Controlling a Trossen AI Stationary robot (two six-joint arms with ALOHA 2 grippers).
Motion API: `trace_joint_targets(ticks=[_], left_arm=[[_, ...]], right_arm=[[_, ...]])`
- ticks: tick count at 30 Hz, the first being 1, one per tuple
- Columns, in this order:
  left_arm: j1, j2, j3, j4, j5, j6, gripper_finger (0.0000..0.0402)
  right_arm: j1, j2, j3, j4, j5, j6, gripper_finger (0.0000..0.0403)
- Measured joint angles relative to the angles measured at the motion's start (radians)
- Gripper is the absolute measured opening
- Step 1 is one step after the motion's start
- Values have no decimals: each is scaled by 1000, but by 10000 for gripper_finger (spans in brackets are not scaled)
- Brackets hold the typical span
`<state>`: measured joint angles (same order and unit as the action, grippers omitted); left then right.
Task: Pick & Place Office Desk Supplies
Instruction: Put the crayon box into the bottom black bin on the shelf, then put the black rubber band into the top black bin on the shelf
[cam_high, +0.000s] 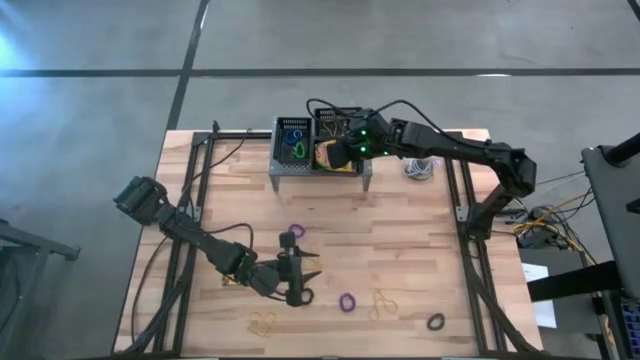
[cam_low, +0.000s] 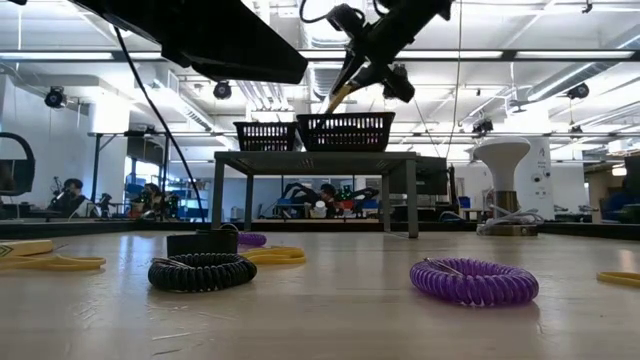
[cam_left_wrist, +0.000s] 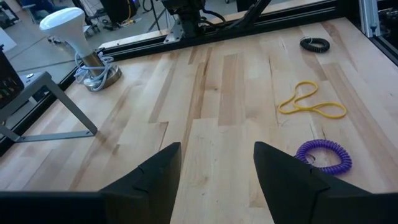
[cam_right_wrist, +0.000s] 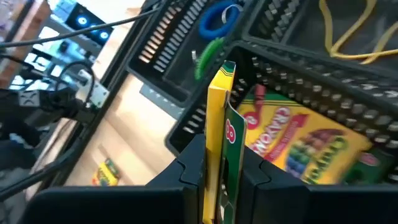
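Observation:
My right gripper (cam_high: 332, 154) reaches in from the table's right over the grey rack (cam_high: 290, 170) at the far edge. It is shut on a yellow-and-green crayon box (cam_right_wrist: 221, 106) held above a black basket (cam_right_wrist: 348, 99). A second crayon box (cam_right_wrist: 298, 140) lies flat in that basket. A blue loop (cam_right_wrist: 219, 18) and a green loop (cam_right_wrist: 208, 55) lie in the neighbouring basket. A third crayon box (cam_right_wrist: 107, 173) lies on the table. My left gripper (cam_left_wrist: 217, 180) stands open low over the near table, nothing between its fingers, short of a purple loop (cam_left_wrist: 323, 155). My right gripper pinches the crayon box by its two broad faces (cam_right_wrist: 219, 146) between the two fingers. The box stands edge-on and sticks out past the fingertips. The fingers slant down from the table's right. The box is lifted clear, above the basket (cam_low: 345, 130).
On the near table lie a second purple loop (cam_high: 297, 232), a yellow rubber band (cam_left_wrist: 311, 104), a black loop (cam_left_wrist: 314, 44) and tan rubber bands (cam_high: 264, 321). A white-domed object (cam_high: 418, 165) stands right of the rack. Black frame rails run along both table sides.

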<state>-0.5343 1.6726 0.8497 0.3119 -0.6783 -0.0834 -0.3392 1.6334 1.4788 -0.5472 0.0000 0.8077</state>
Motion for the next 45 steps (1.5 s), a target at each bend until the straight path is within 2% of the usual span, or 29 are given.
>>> trace_joint_targets(ticks=[3,12,19,28,36,40,45], left_arm=[[0,0,0,0,-1,0,204],[0,0,0,0,-1,0,204],[0,0,0,0,-2,0,204],[1,0,0,0,-2,0,204],[1,0,0,0,-2,-1,204],[1,0,0,1,-2,-3,204],[1,0,0,4,-2,-3,204]], right_arm=[[-5,22,0,22,-29,-1,36],[-13,32,0,-3,-28,-32,39],[-13,31,0,-7,-18,-59,80],[-13,-10,4,-111,72,-116,120],[-11,-125,5,-191,282,-246,132],[59,-209,0,-188,349,-377,126],[278,-309,-70,-186,441,-481,117]])
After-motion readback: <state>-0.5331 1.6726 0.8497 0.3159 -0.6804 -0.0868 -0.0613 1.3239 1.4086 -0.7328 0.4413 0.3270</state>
